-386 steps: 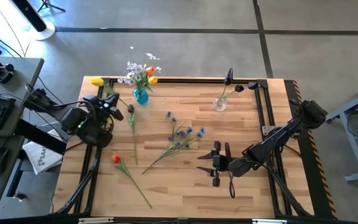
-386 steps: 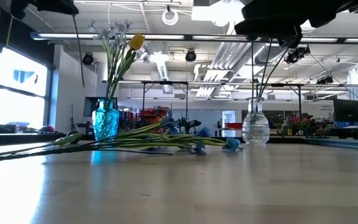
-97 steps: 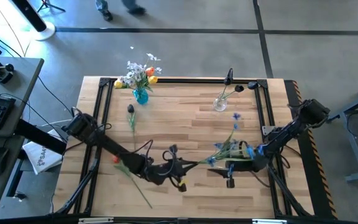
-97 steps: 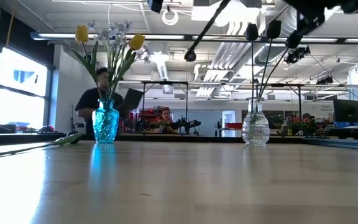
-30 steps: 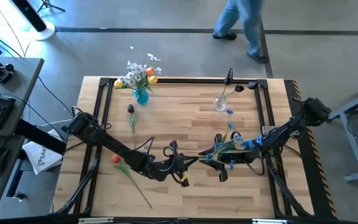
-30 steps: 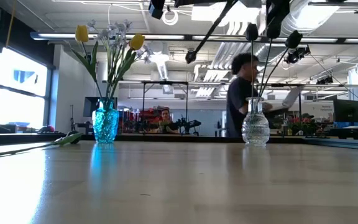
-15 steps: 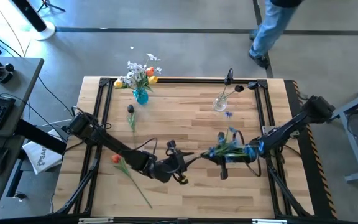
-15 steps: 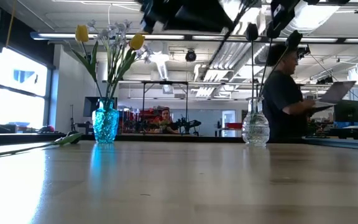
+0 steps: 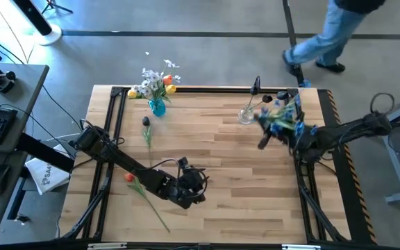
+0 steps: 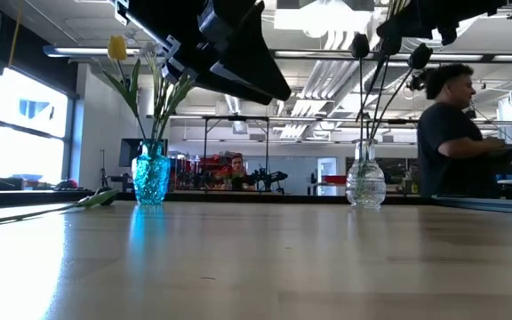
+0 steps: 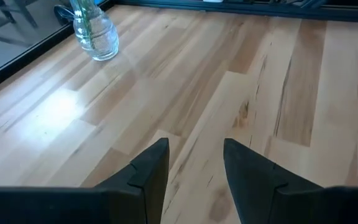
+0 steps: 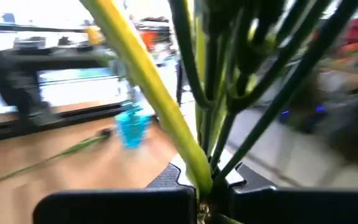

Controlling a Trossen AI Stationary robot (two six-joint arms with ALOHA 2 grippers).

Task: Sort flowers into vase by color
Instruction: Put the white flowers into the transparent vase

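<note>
High view: right gripper [image 9: 292, 135], upper right, clamps blue flower bunch [image 9: 282, 114] just right of clear vase [image 9: 246, 115].

Right wrist view: green stems [image 12: 229, 112] run upward from closed jaws.

Left wrist view: left gripper [image 11: 194, 163] parted, empty.

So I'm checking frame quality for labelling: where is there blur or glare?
Right wrist view: the blue vase and background are motion-smeared, and the green stems are close and soft. High view: the blue flower bunch is streaked. Left wrist view: sharp, with a bright glare patch on the table. Low view: dark silhouetted arms against ceiling lights.
</note>
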